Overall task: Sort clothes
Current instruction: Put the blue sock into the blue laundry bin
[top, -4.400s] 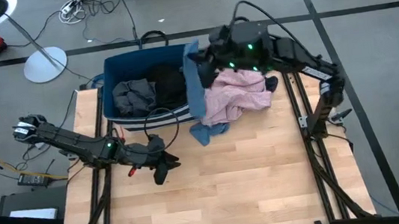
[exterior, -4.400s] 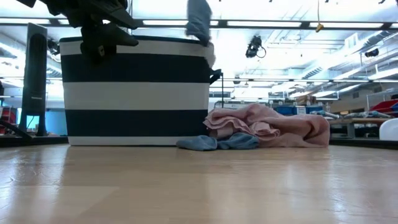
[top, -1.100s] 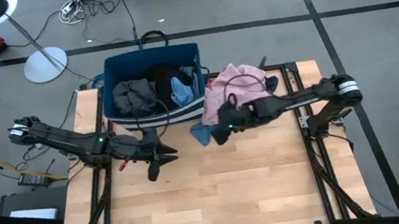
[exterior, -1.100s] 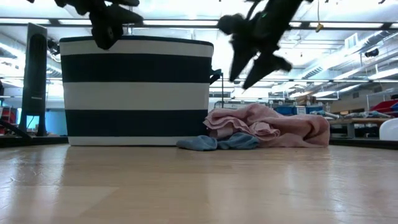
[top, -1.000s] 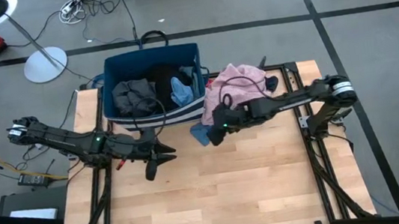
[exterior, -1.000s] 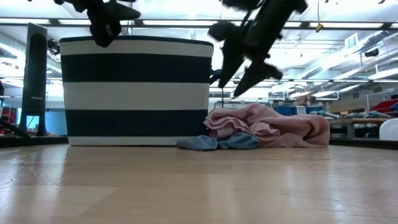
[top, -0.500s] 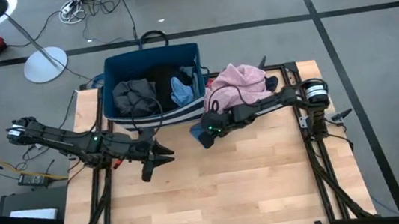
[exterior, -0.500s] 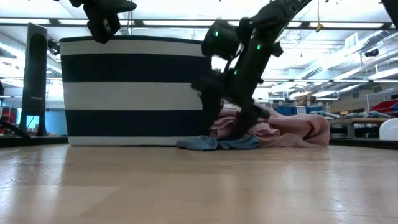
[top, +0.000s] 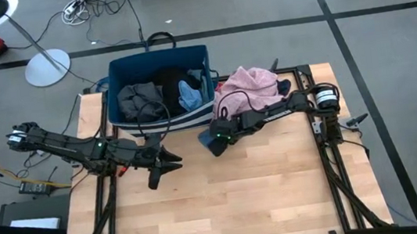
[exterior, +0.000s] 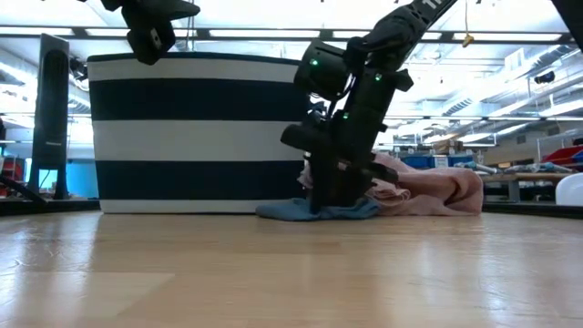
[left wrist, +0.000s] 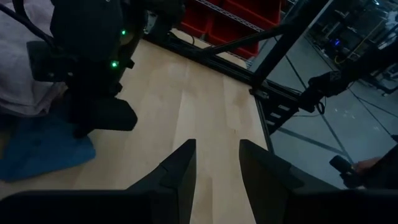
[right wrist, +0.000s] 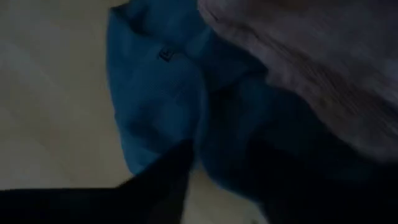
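Right claw (exterior: 332, 202) down on the blue garment (top: 208, 138) on the surface (top: 264, 189), fingers apart around a fold, grip not confirmed. Pink garment (top: 248, 87) just behind it. Left claw (top: 159, 167) narrowly parted, empty, hovering well apart.

We see wooden table (top: 233, 193) on grey floor (top: 389, 41). Dark blue bin (top: 157, 62) sits at table's far edge; low view shows its navy and white stripes. Floor lamp (top: 47, 67) with round white base stands beyond table's far left corner. Cables (top: 80, 9) lie near it. Red crates (left wrist: 217, 15) show in left wrist view.
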